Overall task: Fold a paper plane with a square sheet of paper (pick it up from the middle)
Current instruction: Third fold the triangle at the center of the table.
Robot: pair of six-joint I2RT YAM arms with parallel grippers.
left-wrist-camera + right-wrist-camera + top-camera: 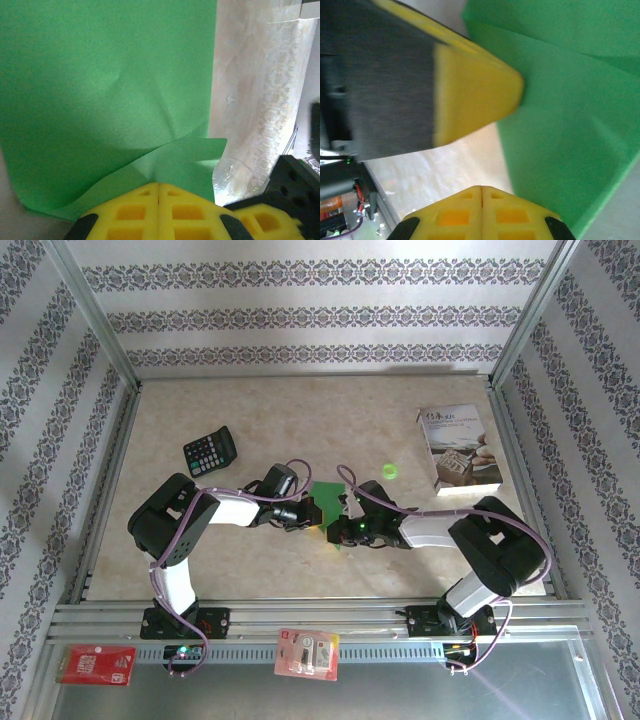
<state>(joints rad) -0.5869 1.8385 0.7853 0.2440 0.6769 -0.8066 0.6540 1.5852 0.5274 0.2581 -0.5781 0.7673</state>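
Roughly near-to-far, creased square sheet of paper [325,502]

Creased green sheet [326,500], mid-table

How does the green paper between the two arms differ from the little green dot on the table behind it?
The green paper is far bigger than the green dot. The paper is angular and creased; the dot is round. The paper sits between the left hand and the right hand, both shut, while the dot lies alone, away from them. Both are green.
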